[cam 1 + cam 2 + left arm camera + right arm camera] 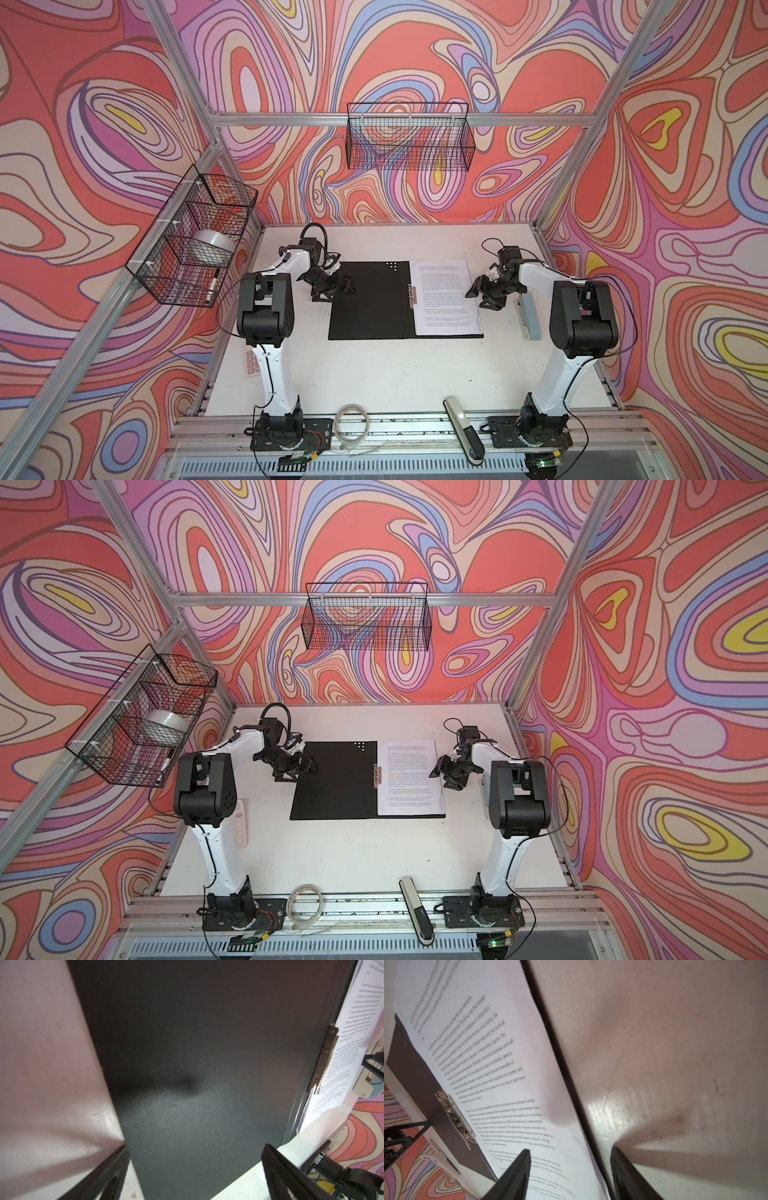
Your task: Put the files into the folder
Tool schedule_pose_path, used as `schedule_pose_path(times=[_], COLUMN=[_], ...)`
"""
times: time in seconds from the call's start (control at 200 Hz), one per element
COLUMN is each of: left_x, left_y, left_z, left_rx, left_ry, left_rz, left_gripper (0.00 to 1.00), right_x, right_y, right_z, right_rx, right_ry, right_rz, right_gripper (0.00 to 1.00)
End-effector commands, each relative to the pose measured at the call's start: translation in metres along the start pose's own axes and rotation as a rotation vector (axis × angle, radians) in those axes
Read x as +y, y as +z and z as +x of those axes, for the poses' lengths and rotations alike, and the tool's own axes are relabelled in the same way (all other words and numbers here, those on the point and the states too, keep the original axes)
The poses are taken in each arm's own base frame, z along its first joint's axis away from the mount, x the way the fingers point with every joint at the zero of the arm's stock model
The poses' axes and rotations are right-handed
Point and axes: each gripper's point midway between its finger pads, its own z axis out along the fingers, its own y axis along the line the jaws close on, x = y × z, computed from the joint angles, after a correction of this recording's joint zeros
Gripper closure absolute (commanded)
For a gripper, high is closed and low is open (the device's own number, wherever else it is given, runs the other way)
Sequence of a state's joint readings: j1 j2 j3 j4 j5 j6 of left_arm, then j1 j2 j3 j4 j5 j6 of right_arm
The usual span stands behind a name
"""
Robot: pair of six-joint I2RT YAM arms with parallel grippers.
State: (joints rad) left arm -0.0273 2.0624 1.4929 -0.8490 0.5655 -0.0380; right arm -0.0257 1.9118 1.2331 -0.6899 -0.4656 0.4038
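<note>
The folder (365,303) (332,783) lies open and flat mid-table, black inside up, its metal spine clip (412,297) (327,1059) (455,1118) down the middle. The files (446,299) (409,777) (500,1043), white printed sheets, rest on its right half. My left gripper (338,291) (303,769) (196,1148) hangs open over the folder's left edge, holding nothing. My right gripper (478,299) (441,780) (571,1150) is open astride the right edge of the files, one finger above the paper, one above the table.
A stapler (528,320) lies right of the folder under the right arm, and a small keypad (252,361) lies by the left arm. Wire baskets hang on the left wall (195,241) and back wall (409,137). A cable coil (351,422) and a black-and-white device (463,430) sit at the front rail.
</note>
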Motion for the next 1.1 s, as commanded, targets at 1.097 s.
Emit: schedule_pose_path(times=[1.097], left_x=[-0.062], left_y=[-0.016], left_z=[0.010], left_rx=[0.048], left_ry=[0.016], left_rz=[0.273], left_gripper=[0.00], right_x=[-0.006], right_y=[0.030], right_z=[0.023], right_rx=[0.135], right_ry=[-0.040], right_rz=[-0.026], right_gripper=[0.38])
